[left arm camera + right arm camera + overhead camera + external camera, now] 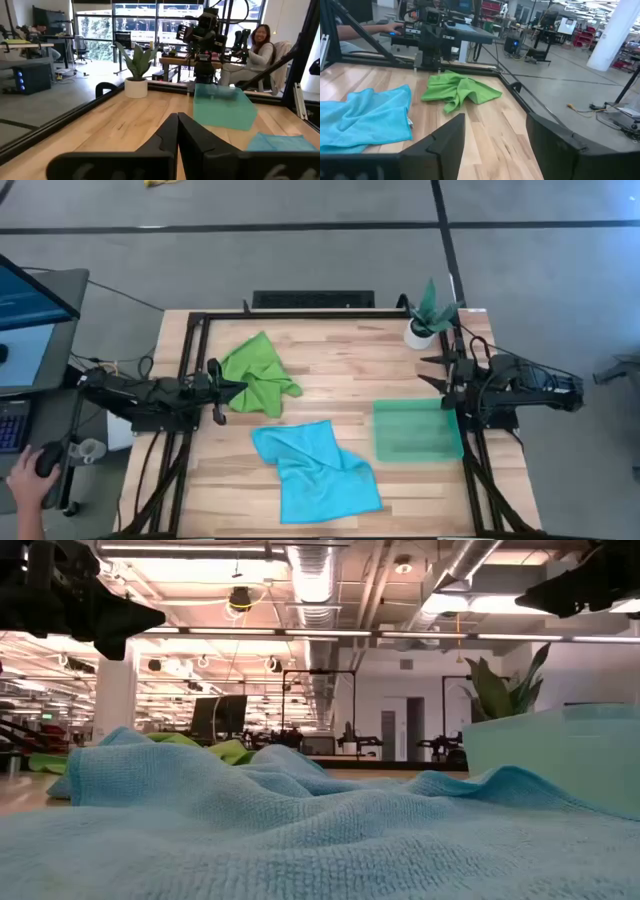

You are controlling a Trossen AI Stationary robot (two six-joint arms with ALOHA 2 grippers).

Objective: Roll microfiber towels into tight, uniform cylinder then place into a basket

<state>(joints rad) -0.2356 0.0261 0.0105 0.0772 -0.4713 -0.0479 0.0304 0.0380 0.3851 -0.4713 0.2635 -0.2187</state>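
Basket [417,431] seemingly empty; left hand [237,388] together, right hand [433,370] apart.

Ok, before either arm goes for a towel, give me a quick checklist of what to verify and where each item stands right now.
1. Green towel unrolled and reachable: ok, it lies crumpled just in front of the left gripper.
2. Blue towel flat enough to roll: not ok, it is rumpled and spread unevenly.
3. Basket free to receive: ok, nothing in it.
4. Left gripper ready to grasp: not ok, its fingers are shut.
5. Right gripper ready: ok, open, at the table's right edge above the basket.
6. Potted plant out of the way: ok, in the far right corner.
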